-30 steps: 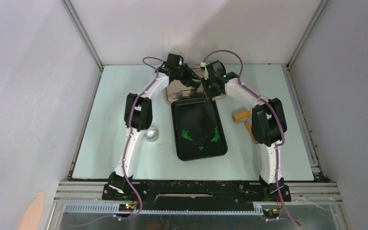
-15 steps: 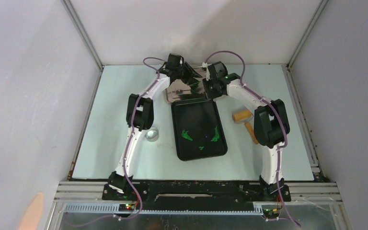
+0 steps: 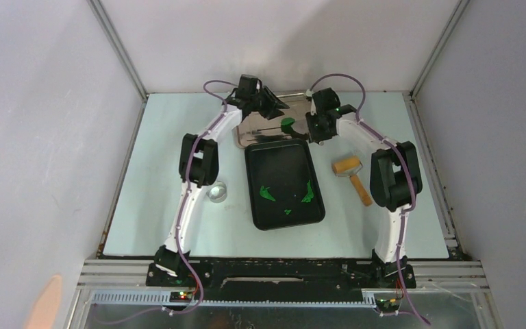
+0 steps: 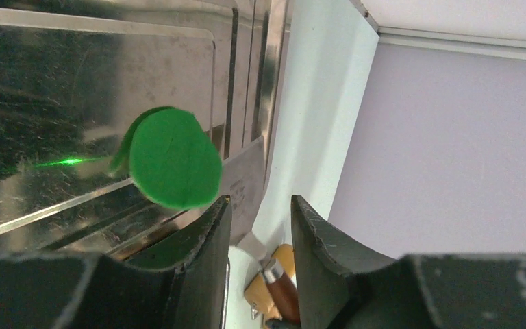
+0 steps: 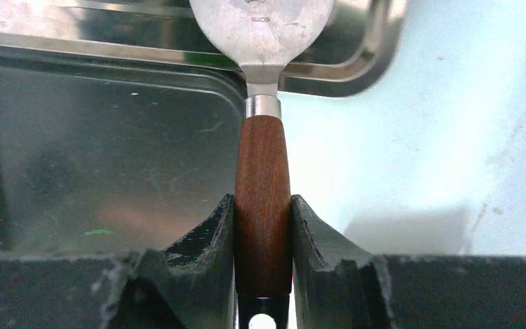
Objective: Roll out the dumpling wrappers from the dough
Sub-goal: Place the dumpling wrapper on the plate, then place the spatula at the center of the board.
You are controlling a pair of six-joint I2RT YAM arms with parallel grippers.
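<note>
Thin smooth round green wrapper (image 4: 174,168) at shiny blade tip of spatula (image 5: 263,103), over steel tray (image 4: 75,82). R gripper (image 5: 263,205) clamps its wooden handle; L gripper (image 4: 260,205) jaws apart, empty, arms stretched far

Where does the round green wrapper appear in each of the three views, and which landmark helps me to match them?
Top external: the dumpling wrapper is at the far middle, just beyond the black tray, over the steel tray.
Left wrist: left of centre, against the steel tray.
Right wrist: not in it; the spatula fills the middle.
Shared landmark: the steel tray, its rim along the top of the right wrist view.
</note>
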